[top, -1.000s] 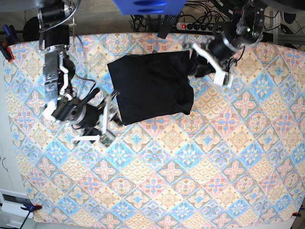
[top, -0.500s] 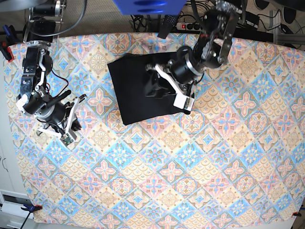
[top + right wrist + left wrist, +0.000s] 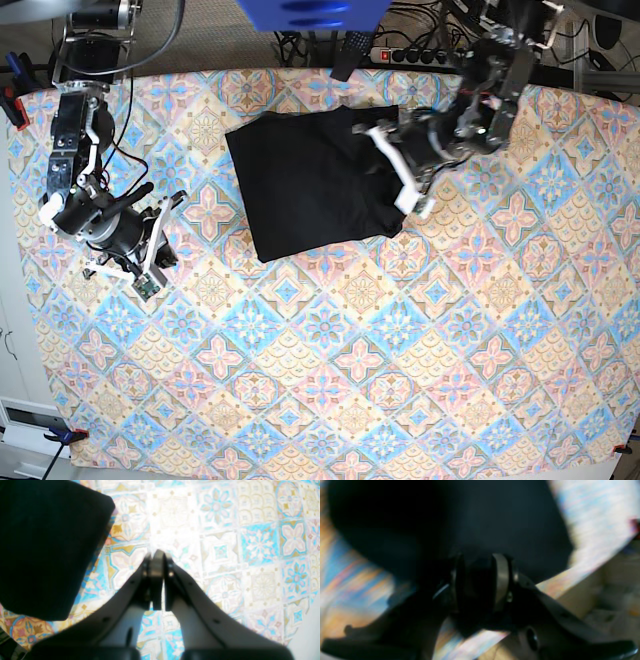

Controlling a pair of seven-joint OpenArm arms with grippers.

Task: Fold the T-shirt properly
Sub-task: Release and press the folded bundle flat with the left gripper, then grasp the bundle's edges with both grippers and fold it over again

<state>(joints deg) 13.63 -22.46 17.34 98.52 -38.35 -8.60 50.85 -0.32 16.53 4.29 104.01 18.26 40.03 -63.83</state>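
- Two arms: the left gripper (image 3: 385,160) moves fast, well above the T-shirt (image 3: 310,180); jaws seemingly clear of the cloth, too blurred to tell.
- Right gripper (image 3: 157,555), jaws pressed together, waits well beside the T-shirt, which lies spread out on the bench (image 3: 400,350).
- Likely straightening the T-shirt; next, fold it.

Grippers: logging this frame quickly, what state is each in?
Left gripper: cannot tell; blurred, above the T-shirt.
Right gripper: shut, holding nothing, over the tablecloth.
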